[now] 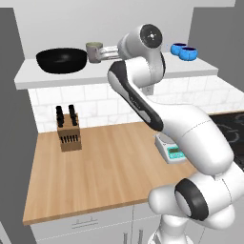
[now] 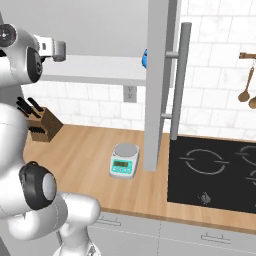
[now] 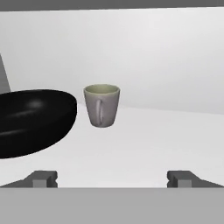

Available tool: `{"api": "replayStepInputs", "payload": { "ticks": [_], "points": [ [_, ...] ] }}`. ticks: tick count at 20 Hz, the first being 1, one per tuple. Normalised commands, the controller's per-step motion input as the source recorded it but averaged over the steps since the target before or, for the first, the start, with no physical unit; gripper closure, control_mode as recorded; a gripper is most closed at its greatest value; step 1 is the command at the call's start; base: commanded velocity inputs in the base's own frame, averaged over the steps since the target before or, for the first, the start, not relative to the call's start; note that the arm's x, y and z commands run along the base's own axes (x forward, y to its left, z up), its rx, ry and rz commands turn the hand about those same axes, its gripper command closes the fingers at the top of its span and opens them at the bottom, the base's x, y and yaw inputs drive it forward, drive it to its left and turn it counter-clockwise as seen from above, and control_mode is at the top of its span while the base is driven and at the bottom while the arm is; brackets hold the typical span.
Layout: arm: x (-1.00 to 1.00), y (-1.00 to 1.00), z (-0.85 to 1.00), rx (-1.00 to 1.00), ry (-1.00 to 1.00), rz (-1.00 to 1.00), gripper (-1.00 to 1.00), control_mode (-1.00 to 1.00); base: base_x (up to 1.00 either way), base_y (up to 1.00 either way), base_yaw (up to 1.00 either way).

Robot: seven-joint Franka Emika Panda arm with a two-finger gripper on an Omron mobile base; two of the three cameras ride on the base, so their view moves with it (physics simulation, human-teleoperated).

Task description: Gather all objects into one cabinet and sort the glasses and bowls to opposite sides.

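Observation:
On the white floor board of the wall cabinet stand the wide black bowl at the left and, right beside it, the grey-beige cup. Two small blue bowls sit at the board's right end; a sliver of one peeks past the door edge. My gripper reaches into the cabinet just in front of the cup. In the hand view the cup stands upright, ahead and left of centre, close to the black bowl. The gripper is open, nothing between its fingertips.
An open cabinet door with a long metal handle hangs at the right. On the wooden counter stand a knife block and a kitchen scale. A black cooktop lies further right.

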Motion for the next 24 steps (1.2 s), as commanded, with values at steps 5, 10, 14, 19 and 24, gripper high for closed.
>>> {"api": "replayStepInputs", "payload": {
  "ticks": [5,10,14,19,24],
  "points": [
    [0.0,0.35,-0.04,0.0,0.0,0.02,-1.0,-1.0,0.0,0.0,0.0],
    [0.11,0.12,-0.08,0.0,0.0,0.02,-1.0,-1.0,0.0,0.0,0.0],
    [0.2,0.0,-0.06,0.01,0.0,0.01,-1.0,-1.0,0.0,0.0,0.0],
    [0.18,0.0,-0.03,0.0,0.0,0.01,-1.0,-1.0,0.0,0.0,0.0],
    [0.25,0.0,0.0,0.0,0.0,0.0,-1.0,-1.0,0.0,0.0,0.0]
  ]
}}
